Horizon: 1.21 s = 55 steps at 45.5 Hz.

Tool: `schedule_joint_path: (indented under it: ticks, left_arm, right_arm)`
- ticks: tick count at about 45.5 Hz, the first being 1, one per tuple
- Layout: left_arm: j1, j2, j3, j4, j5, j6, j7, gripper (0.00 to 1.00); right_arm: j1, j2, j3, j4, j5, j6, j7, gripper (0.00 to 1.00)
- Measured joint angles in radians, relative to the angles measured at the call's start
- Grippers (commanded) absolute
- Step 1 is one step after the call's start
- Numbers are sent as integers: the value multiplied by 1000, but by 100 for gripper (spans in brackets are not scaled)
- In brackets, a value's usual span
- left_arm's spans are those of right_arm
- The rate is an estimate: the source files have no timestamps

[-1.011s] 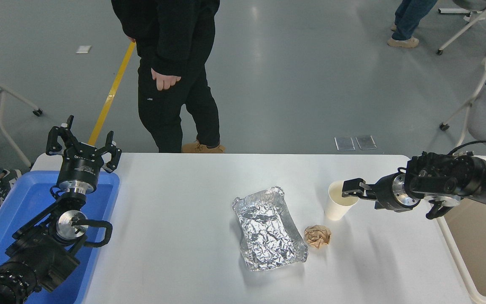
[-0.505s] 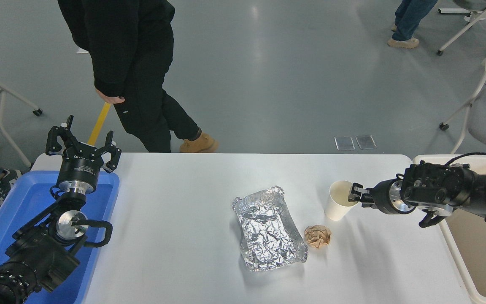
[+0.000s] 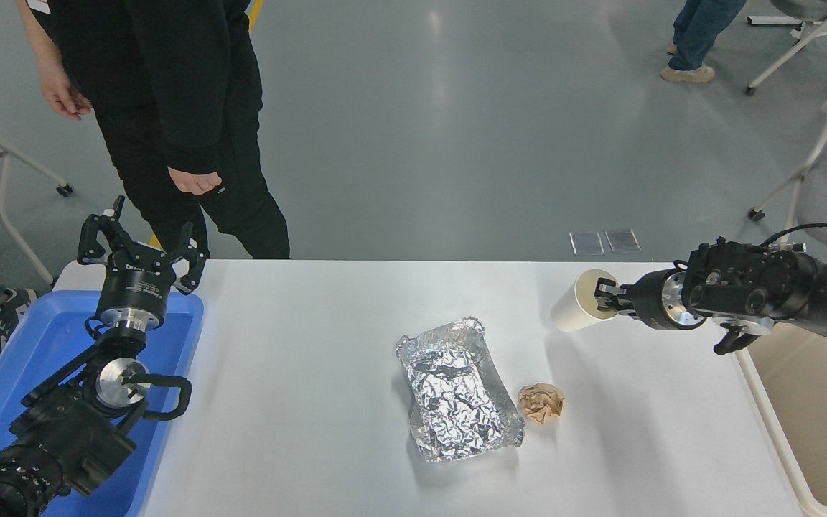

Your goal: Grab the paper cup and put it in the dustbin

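surroundings: crinkled silver foil tray (image 3: 456, 391) mid-table, crumpled brown paper ball (image 3: 541, 402) just beside its right edge; both sit below and left of the cup, nothing between the cup and the bin.
cup: small white tapered paper cup (image 3: 577, 309), cream inside, rolled rim; tipped on its side, mouth facing right, clear of the white table (image 3: 298, 402).
right gripper: black right gripper (image 3: 606, 299) pinches the cup's rim, one finger inside the mouth.
dustbin: large cream-beige rectangular plastic dustbin (image 3: 815, 402), rounded white rim, at the table's right edge, under the right arm.
left gripper: black left gripper (image 3: 142, 248) parked over the bright blue plastic tray (image 3: 33, 337), fingers spread.
person: person in black (image 3: 162, 108) at far left side.
change: cup was upright on the table half a second ago, now lifted and tilted; person has stepped left.
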<state>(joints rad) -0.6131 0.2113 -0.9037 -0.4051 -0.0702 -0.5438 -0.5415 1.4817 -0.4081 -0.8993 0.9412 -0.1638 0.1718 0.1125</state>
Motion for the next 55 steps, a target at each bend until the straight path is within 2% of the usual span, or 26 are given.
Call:
schedule_joint_path:
  ticks: [22,34,46,55]
  left_arm:
    - [1,0,0,0,0,0,0,99]
    - [1,-1,0,0,-1,0,0,99]
    - [1,0,0,0,0,0,0,99]
    - [1,0,0,0,0,0,0,99]
  right_arm:
    - [318,-158,-3,48,-3,134,-1,0]
    - [372,-204,-4,30,-1,163,-1,0]
    - [230,-231,12,-164,41,164,-2,0]
    - [27,-241,23,-405,184,162,-5,0]
